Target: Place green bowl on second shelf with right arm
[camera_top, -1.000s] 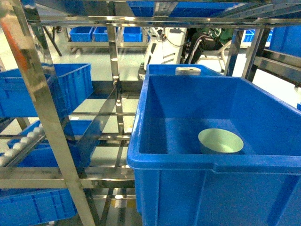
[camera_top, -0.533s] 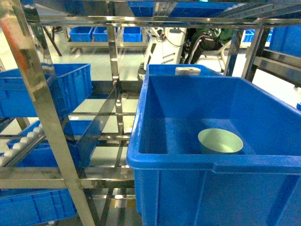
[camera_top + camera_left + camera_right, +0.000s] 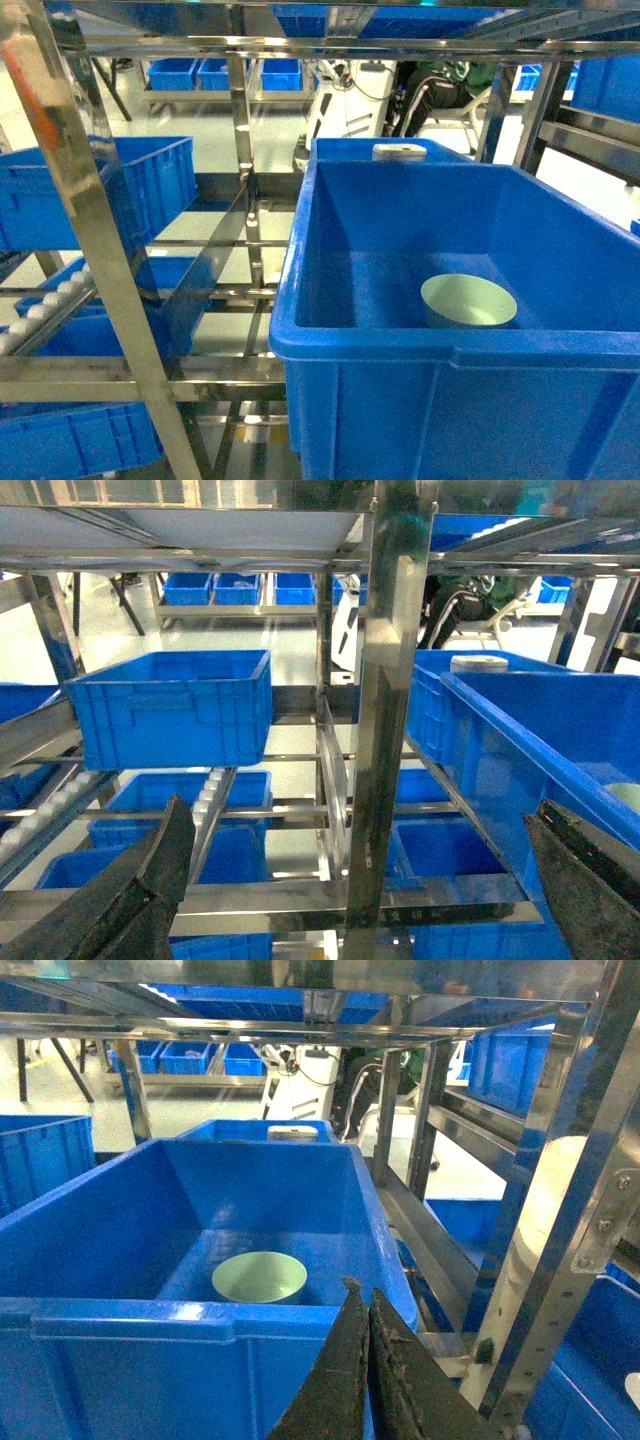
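No readable text, labels, brands, numbers or signs anywhere in the three views.
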